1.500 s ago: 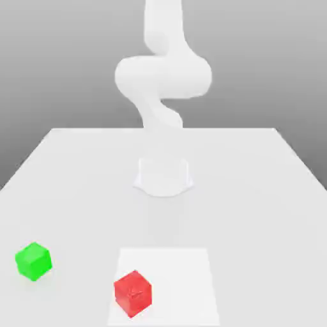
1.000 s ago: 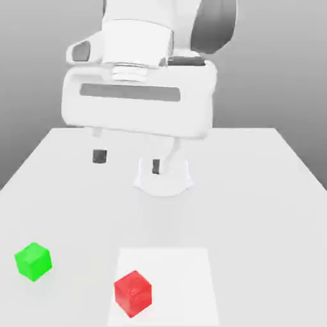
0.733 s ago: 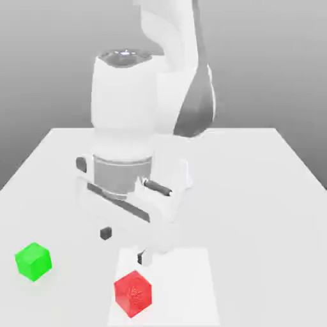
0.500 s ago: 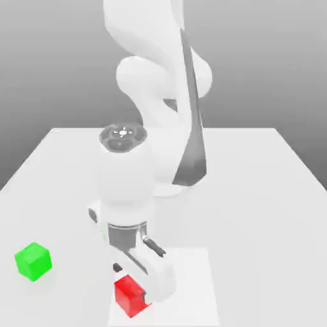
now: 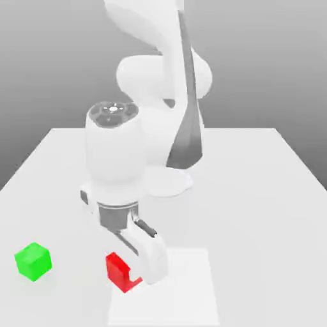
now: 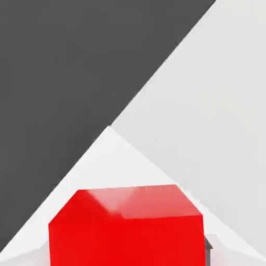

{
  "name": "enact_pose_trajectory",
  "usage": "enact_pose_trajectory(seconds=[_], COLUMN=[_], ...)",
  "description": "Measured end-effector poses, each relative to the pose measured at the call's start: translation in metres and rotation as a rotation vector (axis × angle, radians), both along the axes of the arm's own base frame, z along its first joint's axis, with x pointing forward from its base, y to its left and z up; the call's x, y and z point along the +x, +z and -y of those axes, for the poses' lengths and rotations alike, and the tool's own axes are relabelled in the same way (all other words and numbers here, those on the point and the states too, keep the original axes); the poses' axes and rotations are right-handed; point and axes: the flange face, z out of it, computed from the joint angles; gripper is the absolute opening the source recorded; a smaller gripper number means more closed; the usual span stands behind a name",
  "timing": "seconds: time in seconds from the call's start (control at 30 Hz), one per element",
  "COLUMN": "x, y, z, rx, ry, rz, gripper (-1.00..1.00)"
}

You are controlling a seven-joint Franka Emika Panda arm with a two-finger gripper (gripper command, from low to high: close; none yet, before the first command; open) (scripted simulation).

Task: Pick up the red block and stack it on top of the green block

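red block (image 5: 118, 271) gripped in tool (image 5: 137, 278), off table (image 5: 255, 191)

Bright, even, soft simulator lighting

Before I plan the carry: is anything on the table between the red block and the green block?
Nothing visible. The red block sits at the gripper; only bare table separates it from the green block toward the exterior view's left.
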Motion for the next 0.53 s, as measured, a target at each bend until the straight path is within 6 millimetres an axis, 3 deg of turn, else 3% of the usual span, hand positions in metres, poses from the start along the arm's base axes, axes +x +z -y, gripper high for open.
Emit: enact_pose_trajectory(seconds=[0.1,0.23,0.3,0.4,0.43,0.53], x=[-0.024,-0.074,-0.081,-0.081,-0.082,-0.082], y=[0.010,0.024,0.014,-0.019,-0.031,-0.031], z=[0.062,0.143,0.153,0.154,0.154,0.154], rx=[-0.001,0.006,0.009,0.010,0.009,0.009], ry=[-0.039,-0.106,-0.098,-0.091,-0.091,-0.091], rz=[-0.002,0.003,0.006,0.006,0.006,0.006], gripper=[-1.00,-1.00,-1.00,-1.00,1.00,1.00])
